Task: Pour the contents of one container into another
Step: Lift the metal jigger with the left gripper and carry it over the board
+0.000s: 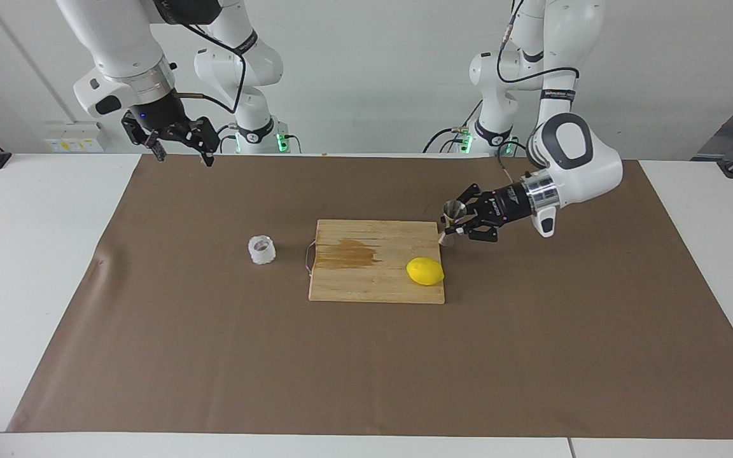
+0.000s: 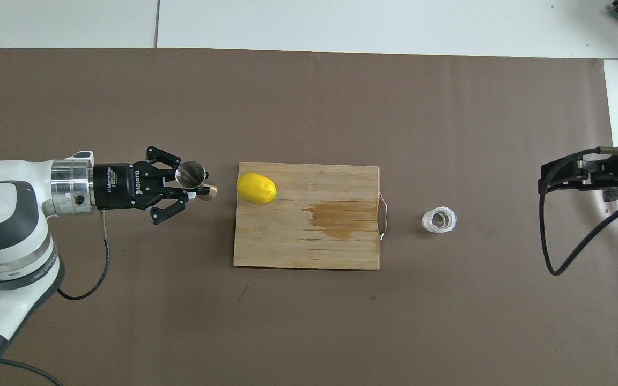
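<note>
I count one steel jigger; one glass cup; one lemon; one wooden cutting board; one brown mat covering the surface; two arms, each with one pincer.
</note>
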